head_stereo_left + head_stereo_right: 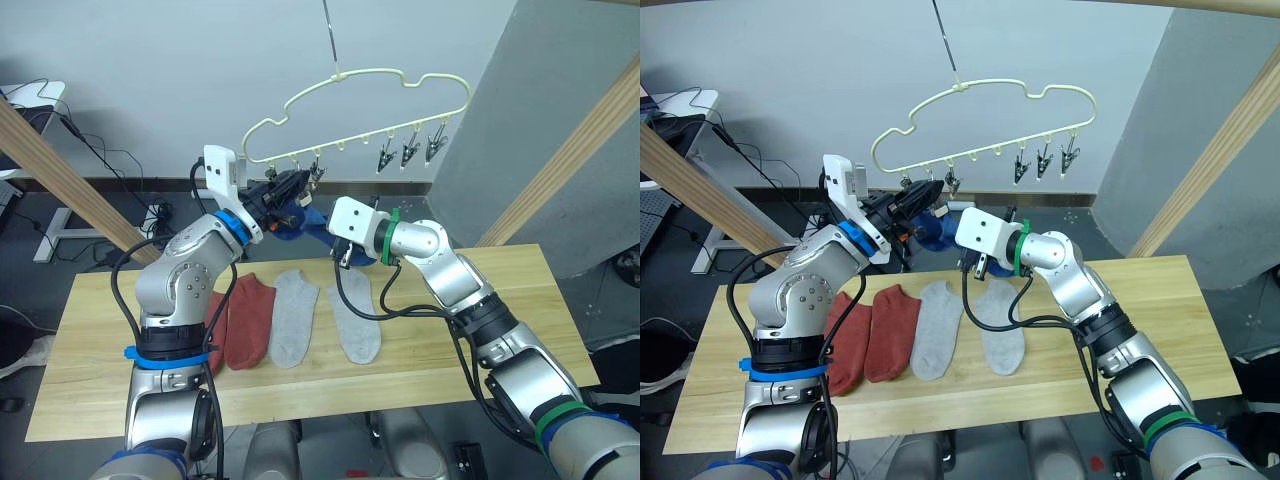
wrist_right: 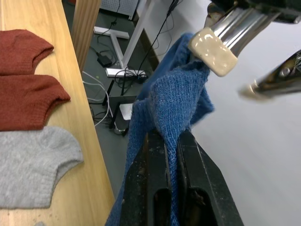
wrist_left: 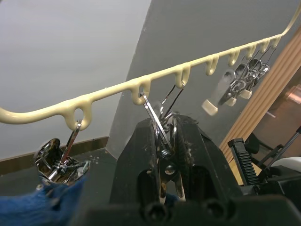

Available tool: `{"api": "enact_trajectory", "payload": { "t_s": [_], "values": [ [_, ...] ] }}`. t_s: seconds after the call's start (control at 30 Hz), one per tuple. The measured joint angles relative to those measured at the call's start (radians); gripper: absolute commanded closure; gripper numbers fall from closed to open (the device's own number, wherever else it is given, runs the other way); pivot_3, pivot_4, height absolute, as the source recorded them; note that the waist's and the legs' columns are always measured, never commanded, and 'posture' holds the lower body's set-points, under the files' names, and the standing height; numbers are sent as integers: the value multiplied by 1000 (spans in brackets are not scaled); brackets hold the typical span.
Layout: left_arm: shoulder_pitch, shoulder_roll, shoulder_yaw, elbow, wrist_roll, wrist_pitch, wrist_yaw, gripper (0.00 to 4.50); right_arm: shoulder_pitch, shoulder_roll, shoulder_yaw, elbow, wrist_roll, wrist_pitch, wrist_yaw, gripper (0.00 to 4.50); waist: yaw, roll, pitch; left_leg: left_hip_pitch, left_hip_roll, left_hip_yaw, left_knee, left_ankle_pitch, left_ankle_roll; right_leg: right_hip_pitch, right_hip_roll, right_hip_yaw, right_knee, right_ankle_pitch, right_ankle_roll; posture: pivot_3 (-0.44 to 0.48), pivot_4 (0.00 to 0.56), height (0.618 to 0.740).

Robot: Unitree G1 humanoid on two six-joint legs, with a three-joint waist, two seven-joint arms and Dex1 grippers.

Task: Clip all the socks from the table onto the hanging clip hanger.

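A: Right gripper (image 2: 170, 155) pinches the soft bright blue knit sock (image 2: 176, 101) below the pale yellow wire clip hanger (image 1: 380, 80).
B: Left gripper (image 3: 165, 141) squeezes a small silver clip (image 3: 162, 141). Limp, light; feed in the cuff edge.

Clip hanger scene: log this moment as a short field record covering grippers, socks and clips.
left gripper: shut on a silver clip, squeezing it, second along the clip hanger
right gripper: shut on a blue sock, lifted up to the clips
first clip: blue knit already at its tip
socks on table: two rust red socks, two light grey socks, lying flat side by side
free clips: three bunched at the hanger's other end, hanging empty
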Motion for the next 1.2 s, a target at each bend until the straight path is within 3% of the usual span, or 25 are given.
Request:
{"api": "enact_trajectory", "payload": {
  "t_s": [0.63,1.2],
  "values": [
    [2,-4,14,0,0,0,19,4259,3,37,-30,0,2,-36,-42,4500,-1,0,0,0,0,0,0,0,0,0,0,0,1,0,0,-211,287,740],
    [2,-5,18,0,0,3,20,4259,90,77,-60,-76,4,3,-104,4500,-1,0,0,0,0,0,3,0,0,0,0,0,4,0,0,-215,289,740]
  ]
}}
